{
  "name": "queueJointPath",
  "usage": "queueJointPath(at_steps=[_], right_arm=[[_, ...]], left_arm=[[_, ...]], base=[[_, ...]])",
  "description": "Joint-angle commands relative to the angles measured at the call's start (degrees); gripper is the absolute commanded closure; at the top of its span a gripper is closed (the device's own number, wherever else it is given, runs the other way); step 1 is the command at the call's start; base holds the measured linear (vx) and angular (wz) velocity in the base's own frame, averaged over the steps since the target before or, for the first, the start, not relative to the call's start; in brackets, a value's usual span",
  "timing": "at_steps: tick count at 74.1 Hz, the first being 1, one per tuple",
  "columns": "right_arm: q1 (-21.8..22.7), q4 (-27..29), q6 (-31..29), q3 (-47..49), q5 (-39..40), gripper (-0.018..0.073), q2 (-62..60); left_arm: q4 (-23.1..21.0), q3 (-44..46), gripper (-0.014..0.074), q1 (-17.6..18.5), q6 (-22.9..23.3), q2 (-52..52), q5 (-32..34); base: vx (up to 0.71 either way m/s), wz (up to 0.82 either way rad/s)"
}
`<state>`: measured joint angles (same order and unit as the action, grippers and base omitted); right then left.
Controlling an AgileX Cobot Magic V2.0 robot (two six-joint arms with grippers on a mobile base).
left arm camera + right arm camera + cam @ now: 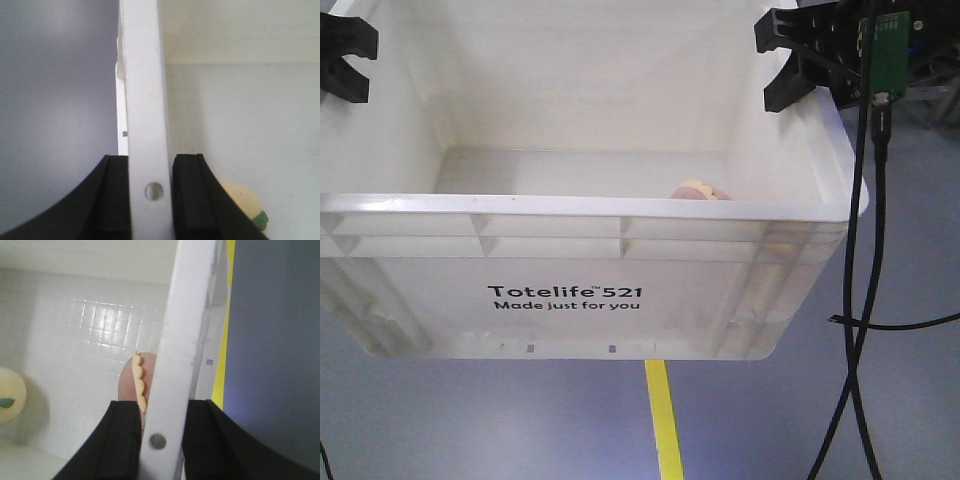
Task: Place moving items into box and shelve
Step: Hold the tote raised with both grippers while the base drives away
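Observation:
The white box [570, 290], printed "Totelife 521", hangs above the floor between my two grippers. My left gripper [150, 200] is shut on the box's left rim [142, 100], and in the front view it [340, 60] sits at the upper left corner. My right gripper [160, 440] is shut on the right rim [185, 340]; in the front view it [795, 60] is at the upper right. Inside the box lie a pinkish-brown toy with a cream top [700, 190] [131, 385] and a pale cream-yellow toy [245, 200] [10, 402].
A yellow floor line [662, 420] runs under the box on the blue-grey floor. Black cables [865, 300] hang down at the right from a green circuit board [885, 50] on the right arm.

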<state>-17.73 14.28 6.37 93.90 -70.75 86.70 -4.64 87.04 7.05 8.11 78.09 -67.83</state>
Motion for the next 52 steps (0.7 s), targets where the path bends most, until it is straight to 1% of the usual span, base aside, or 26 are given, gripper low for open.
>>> queueJointPath(at_steps=[1,52], right_arm=[[-1.49,13.88,-1.08,2.52,7.86,0.0566,-2.69],[-1.49,14.05,-1.08,2.52,7.86,0.0566,-2.69]], left_arm=[[-11.96,2.32,0.0603,1.64,0.50,-2.33,7.60],[-11.91,2.32,0.0603,1.64,0.50,-2.33,7.62]], base=[[0.52,-0.45],[0.49,-0.45]])
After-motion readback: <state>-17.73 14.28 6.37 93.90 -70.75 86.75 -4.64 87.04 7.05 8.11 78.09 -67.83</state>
